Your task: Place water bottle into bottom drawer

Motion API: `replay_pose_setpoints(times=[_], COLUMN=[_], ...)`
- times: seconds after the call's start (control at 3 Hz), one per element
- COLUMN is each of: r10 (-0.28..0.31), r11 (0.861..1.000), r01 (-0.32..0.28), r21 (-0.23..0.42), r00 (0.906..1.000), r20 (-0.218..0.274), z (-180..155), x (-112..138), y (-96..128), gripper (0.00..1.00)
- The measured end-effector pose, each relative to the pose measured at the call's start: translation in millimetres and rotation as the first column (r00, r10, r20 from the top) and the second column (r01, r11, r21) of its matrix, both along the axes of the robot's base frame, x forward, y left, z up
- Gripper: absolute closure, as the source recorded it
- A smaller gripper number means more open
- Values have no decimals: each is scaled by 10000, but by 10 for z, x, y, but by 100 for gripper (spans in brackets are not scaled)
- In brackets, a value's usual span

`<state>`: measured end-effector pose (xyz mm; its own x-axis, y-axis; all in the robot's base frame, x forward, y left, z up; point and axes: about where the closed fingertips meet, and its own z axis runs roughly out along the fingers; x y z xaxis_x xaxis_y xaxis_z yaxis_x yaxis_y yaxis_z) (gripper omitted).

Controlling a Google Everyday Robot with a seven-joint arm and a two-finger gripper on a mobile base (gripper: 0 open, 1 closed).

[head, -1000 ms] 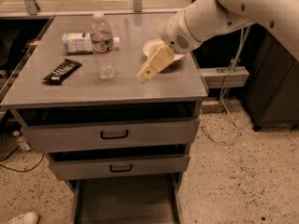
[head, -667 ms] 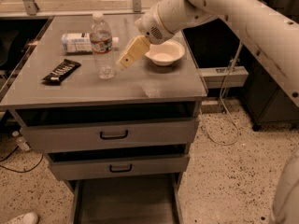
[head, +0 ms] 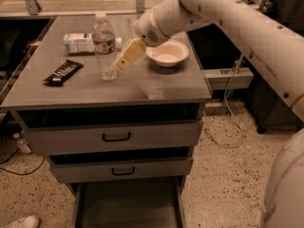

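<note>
The water bottle (head: 105,46) stands upright on the grey cabinet top (head: 156,87), clear with a white cap and a narrow label band. My gripper (head: 121,61) reaches in from the right, its tan fingers (head: 129,52) just right of the bottle's lower half, close to it. The bottom drawer (head: 128,205) is pulled out at the foot of the cabinet, showing a plain grey floor.
A bottle with a white-and-blue label (head: 85,42) lies on its side behind the water bottle. A black snack bar (head: 63,72) lies at the left. A white bowl (head: 167,53) sits to the right, under my arm. Two upper drawers (head: 116,137) have black handles.
My arm has swung left across the cabinet top, from beside the white bowl to right next to the water bottle. The bottle has not moved.
</note>
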<state>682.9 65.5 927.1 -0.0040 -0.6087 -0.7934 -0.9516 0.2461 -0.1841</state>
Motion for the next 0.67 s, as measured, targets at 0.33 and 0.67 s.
replay_pose_setpoints(times=[0.33,0.67], r10=[482,493], r11=[9987,9986], r01=[-481,-492], r21=[166,183], r00=[9988,9988], r20=[-61,-48], z=[-84,-76], x=[269,272], y=[367,377], gripper=[0,0])
